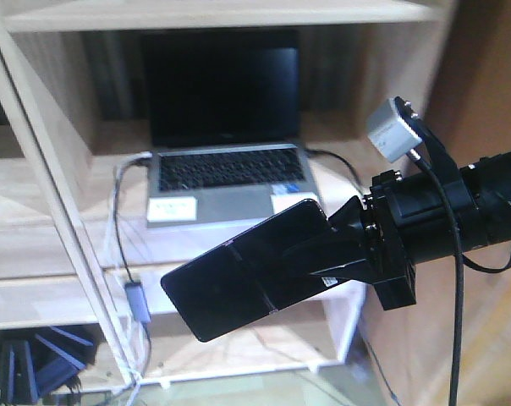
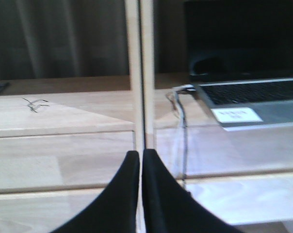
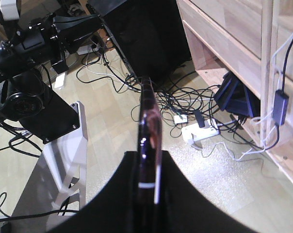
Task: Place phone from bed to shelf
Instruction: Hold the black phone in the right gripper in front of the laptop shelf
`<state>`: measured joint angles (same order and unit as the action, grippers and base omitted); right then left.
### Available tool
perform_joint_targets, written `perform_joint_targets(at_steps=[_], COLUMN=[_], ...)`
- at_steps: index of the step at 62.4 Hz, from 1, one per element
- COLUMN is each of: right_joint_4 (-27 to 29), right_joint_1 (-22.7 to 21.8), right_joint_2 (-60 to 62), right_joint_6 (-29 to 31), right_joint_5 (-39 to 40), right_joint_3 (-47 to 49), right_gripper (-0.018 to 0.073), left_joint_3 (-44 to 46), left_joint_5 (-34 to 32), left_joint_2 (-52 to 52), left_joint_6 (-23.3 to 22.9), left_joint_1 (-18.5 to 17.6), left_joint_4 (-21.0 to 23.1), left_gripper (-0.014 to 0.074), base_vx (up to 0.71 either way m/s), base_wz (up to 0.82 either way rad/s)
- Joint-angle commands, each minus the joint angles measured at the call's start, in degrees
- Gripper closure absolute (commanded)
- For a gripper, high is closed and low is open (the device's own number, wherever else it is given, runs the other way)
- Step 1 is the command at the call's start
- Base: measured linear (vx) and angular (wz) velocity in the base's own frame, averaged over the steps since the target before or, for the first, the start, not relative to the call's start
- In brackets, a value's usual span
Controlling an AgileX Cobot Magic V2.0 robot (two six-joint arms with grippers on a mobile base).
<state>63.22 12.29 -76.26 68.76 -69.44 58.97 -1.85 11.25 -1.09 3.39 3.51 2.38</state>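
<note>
The right tool (image 1: 264,269) is gripping the phone (image 1: 203,294) by one end, hanging it in air in front of the laptop (image 1: 226,182) on the shelf (image 1: 61,254); the left tool (image 2: 140,160) is sitting narrow, empty; risk: the overhanging end striking the laptop and levering the phone loose.

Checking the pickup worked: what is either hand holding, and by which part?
The right hand pinches the phone by one end, faces clamped; the left hand holds nothing.
</note>
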Motion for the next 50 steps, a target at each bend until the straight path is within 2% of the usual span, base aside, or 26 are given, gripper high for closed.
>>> perform_joint_targets(at_steps=[1, 50], right_joint_4=[4.72, 4.72], right_joint_1=[-0.08, -0.08], right_joint_2=[1.79, 1.79], right_joint_6=[0.68, 0.68], right_joint_5=[-3.71, -3.71], right_joint_3=[1.49, 1.49], right_gripper=[0.0561, 0.0561], left_joint_3=[-0.41, -0.41], left_joint_5=[-3.99, -3.99], left_joint_2=[-0.48, -0.48], left_joint_6=[0.0, 0.0], left_joint_1=[0.02, 0.02], left_joint_4=[0.53, 0.53], left_gripper=[0.0595, 0.0595], base_vx=[0.26, 0.19], base_wz=[0.23, 0.09])
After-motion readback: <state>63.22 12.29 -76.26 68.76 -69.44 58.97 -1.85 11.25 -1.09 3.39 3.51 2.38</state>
